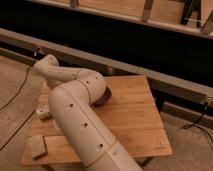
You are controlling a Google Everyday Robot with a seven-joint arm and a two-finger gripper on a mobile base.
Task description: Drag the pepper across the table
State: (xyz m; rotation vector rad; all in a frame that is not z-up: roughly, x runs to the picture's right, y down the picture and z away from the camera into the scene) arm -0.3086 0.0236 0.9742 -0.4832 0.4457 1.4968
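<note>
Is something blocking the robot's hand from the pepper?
I can't tell: the pepper is out of sight, maybe behind the arm. The gripper is at the left edge of the table. A dark red thing lies mid-table and a tan block at the front-left corner, both apart from the gripper.

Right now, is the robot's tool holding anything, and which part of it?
I cannot tell. The tool sits low at the left side of the table, partly hidden by the arm, so any hold is out of sight.
</note>
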